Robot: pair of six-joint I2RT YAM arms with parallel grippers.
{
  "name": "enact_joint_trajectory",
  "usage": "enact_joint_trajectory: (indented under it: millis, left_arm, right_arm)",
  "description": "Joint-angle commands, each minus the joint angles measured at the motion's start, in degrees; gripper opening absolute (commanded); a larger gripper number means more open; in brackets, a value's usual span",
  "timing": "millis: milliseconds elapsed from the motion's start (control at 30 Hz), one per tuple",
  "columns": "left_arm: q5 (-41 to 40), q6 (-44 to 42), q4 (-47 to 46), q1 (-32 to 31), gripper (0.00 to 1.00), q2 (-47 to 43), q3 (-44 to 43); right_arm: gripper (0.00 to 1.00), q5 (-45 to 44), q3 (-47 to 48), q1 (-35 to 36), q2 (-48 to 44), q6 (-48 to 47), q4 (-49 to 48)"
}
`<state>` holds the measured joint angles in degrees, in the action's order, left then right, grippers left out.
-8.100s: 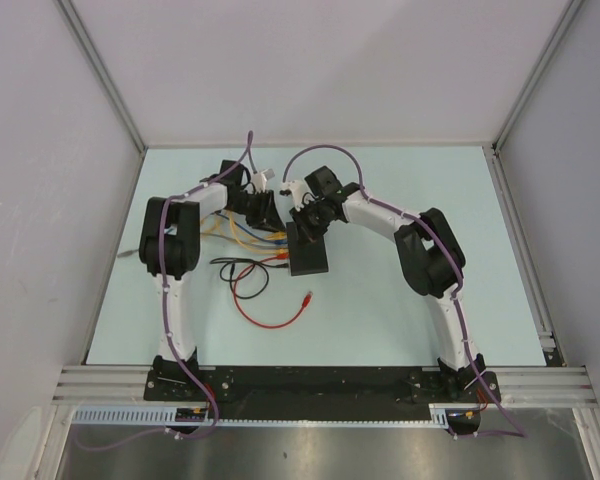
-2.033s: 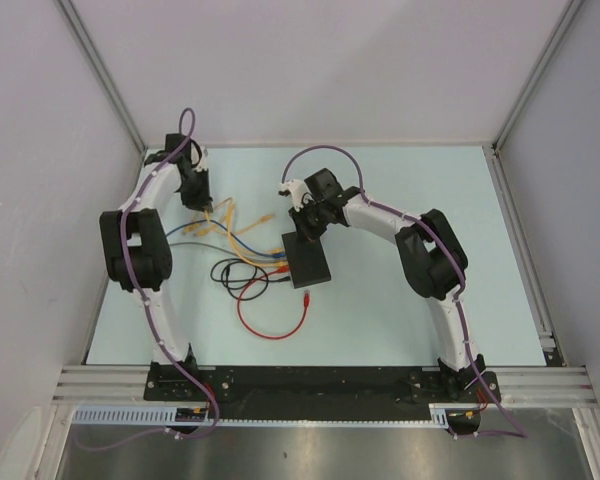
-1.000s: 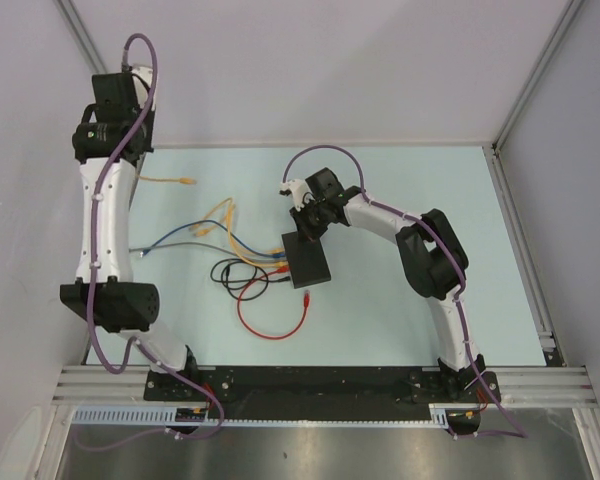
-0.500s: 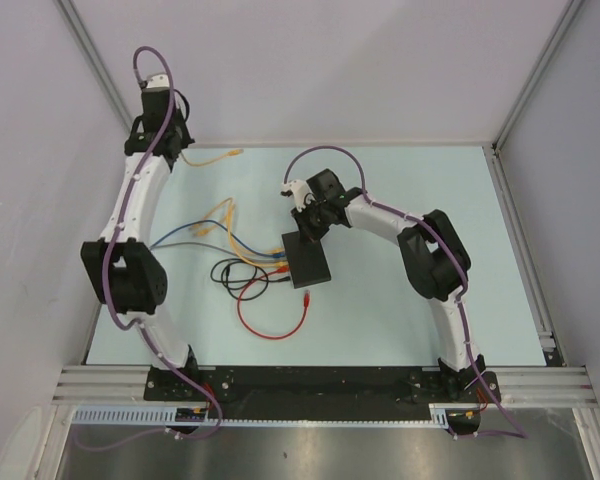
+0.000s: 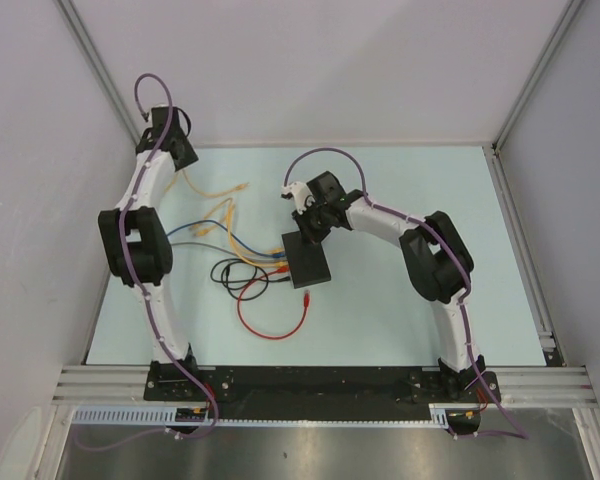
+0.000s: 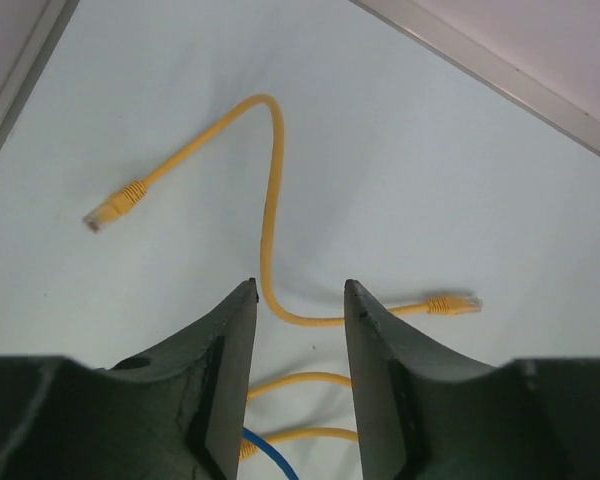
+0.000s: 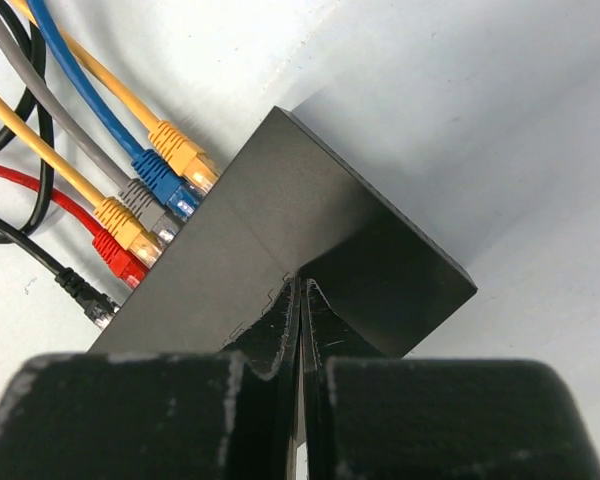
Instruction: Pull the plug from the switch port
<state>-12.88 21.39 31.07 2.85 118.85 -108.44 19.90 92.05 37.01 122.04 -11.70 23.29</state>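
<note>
My left claw (image 6: 300, 290) is hanging part-open, empty; my shut right claw (image 7: 300, 285) is seemingly pinning the flat matte-black box (image 7: 365, 250), risking slippage under tugs.

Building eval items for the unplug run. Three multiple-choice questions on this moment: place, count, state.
1. Where does the loose yellow network cable lie? A far-left corner of the pale blue table; B its near edge; C by the right arm's base.
2. How many yellow plugs show seated in the edge of the flat matte-black box, right wrist view? A one; B two; C four.
3. The left gripper is: A open, empty; B shut on the cable; C shut on the box.
Key: 1A, top view shows it. 2B, one beside the blue plug, one beside the red plug. 3A, jaws apart, gripping nothing.
</note>
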Motion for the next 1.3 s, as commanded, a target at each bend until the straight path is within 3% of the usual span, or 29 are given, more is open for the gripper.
enact_joint_trajectory:
  millis: [0, 33, 100, 133, 167, 200, 333, 367, 467, 500, 600, 700, 867, 967, 1167, 1267]
  left_arm:
    - [6.95, 1.90, -1.36, 0.31, 0.53, -1.50, -3.97]
    - [11.26, 1.21, -3.54, 0.31, 0.64, -3.95, -3.01]
    - [20.40, -0.11, -6.36, 0.14, 0.70, -6.34, -1.43]
    - [31.93, -0.99, -10.64, -0.04, 0.74, -8.17, -0.46]
    - [38.13, -1.87, -12.94, -0.21, 0.75, -8.71, 0.42]
    - [50.73, -3.01, -15.92, -0.39, 0.76, -8.89, 0.95]
    - [70.56, -3.63, -18.15, -2.32, 0.77, -7.75, 2.18]
    - [72.02, -4.50, -17.54, -2.32, 0.78, -8.01, 2.88]
    - [71.51, -16.07, -9.74, -6.45, 0.80, -9.16, 6.39]
    - [70.38, -17.33, -6.14, -7.76, 0.75, -9.16, 7.45]
    - [64.05, -15.60, -7.93, -9.18, 0.73, -12.49, 17.01]
    - [66.57, -14.44, -7.53, -9.88, 0.76, -12.77, 24.50]
    - [66.95, -23.12, 1.70, -11.02, 0.73, -8.73, 24.60]
    - [65.80, -23.75, 0.75, -11.03, 0.72, -7.93, 25.47]
    - [62.72, -28.66, 5.39, -11.03, 0.57, -2.40, 22.24]
    - [62.19, -30.43, 7.24, -11.11, 0.56, 0.67, 20.30]
  right_arm:
    - [0.00, -4.25, -2.31, -0.19, -1.19, -1.48, 3.96]
    - [0.00, -4.34, -2.49, -0.36, -1.36, -1.48, 3.96]
    - [0.00, -4.43, -2.67, -0.80, -1.54, -1.39, 3.96]
    - [0.00, -4.43, -2.75, -0.80, -1.54, -1.30, 3.96]
    - [0.00, -4.69, -2.75, -0.89, -1.54, -0.96, 3.52]
    - [0.00, -4.87, -2.75, -0.89, -1.45, -0.43, 3.52]
    - [0.00, -3.91, -2.75, -1.59, -2.06, -0.07, 3.78]
    - [0.00, -3.38, -2.75, -1.94, -2.33, 0.01, 4.30]
    - [0.00, -0.31, -3.01, -2.91, -3.65, -0.77, 5.45]
    - [0.00, 0.31, -3.19, -3.09, -3.82, -0.95, 5.45]
    - [0.00, 1.54, -4.07, -3.18, -4.35, -1.83, 5.63]
    - [0.00, 1.63, -4.95, -2.83, -4.70, -2.36, 5.54]
    - [0.00, 1.02, -6.00, -1.95, -4.88, -2.53, 5.36]
    - [0.00, 1.11, -6.44, -1.59, -4.97, -2.53, 5.45]
    - [0.00, 0.49, -6.88, -1.24, -5.41, -3.06, 5.45]
    - [0.00, 0.40, -7.15, -1.33, -5.58, -3.24, 5.45]
